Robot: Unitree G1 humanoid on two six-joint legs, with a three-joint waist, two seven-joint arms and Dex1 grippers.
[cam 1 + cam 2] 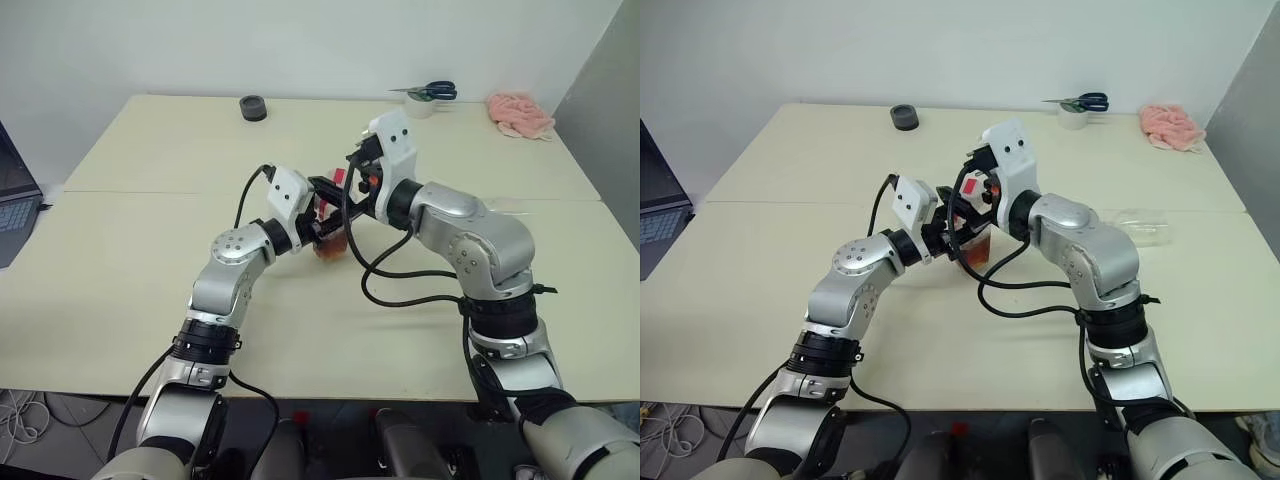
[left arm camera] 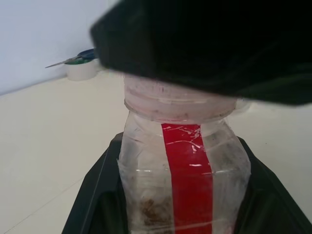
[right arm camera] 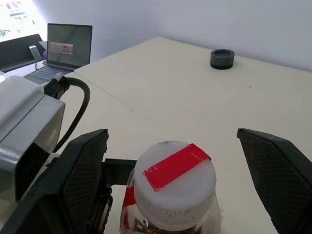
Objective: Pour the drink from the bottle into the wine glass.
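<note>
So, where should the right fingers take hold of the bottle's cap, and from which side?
Grip the white cap around its round side wall, coming from the right, nearly level: the bottle stands upright, shut in the left gripper by its body, leaving the cap free. The right gripper is open with a finger on either side of the cap, so closing there seems best.

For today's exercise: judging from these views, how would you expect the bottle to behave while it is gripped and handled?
The bottle looks like thin clear plastic, so its walls would probably flex under the left gripper shut on it. The drink sits low in it, so it is likely light and bottom-heavy. Its squarish body should resist rolling or twisting between the fingers.
</note>
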